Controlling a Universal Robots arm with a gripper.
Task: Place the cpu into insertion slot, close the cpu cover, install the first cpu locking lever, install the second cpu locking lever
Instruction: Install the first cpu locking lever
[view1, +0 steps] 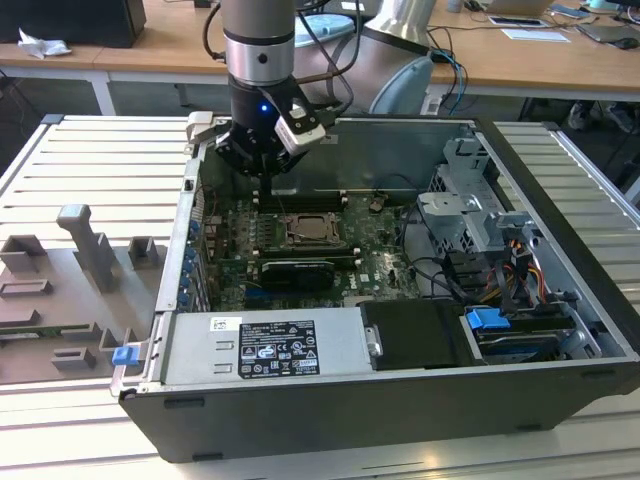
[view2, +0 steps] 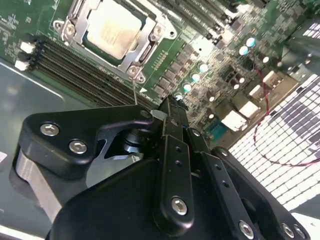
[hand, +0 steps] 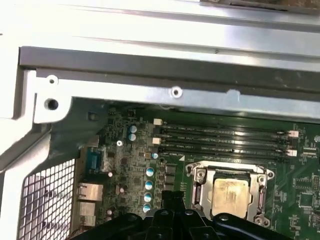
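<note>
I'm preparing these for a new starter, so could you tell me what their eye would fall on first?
The open computer case dominates the exterior view, with the black gripper hanging over the green circuit board near the case's far wall. In the second wrist view the pale cpu gleams inside the square window of the silvery cpu cover.

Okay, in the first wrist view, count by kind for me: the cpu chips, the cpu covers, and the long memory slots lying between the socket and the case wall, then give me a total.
cpu: 1
cpu cover: 1
memory slots: 4
Total: 6
</note>
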